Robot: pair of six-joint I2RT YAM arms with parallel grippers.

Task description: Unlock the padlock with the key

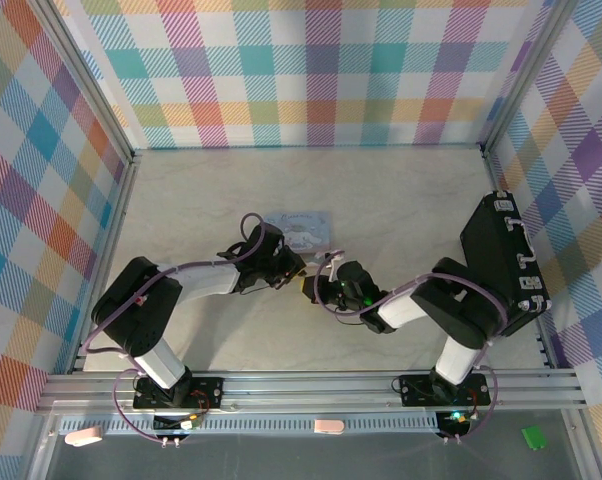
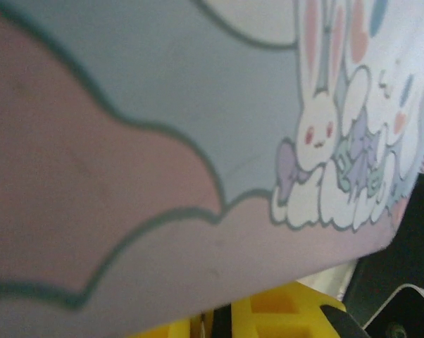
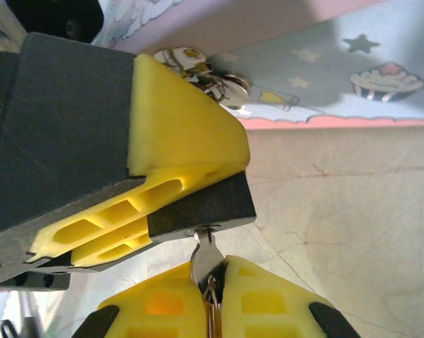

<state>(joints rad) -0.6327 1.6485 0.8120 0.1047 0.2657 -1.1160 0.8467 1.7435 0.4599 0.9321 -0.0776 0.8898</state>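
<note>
In the lower middle of the right wrist view the key [image 3: 206, 257] is bright, polished metal. The padlock [image 3: 219, 204] above it has a matt black body, and the shackle [image 3: 198, 67] near the top edge is glossy and silvery. The left gripper [image 3: 198, 197] and right gripper [image 3: 213, 282] have fingers [image 3: 268, 303] of matt yellow moulded plastic, partly ribbed. The tin box [image 3: 353, 49] at upper right is smooth with a soft printed sheen. The tabletop [image 3: 339, 211] at right looks like matt, finely veined marble.
</note>
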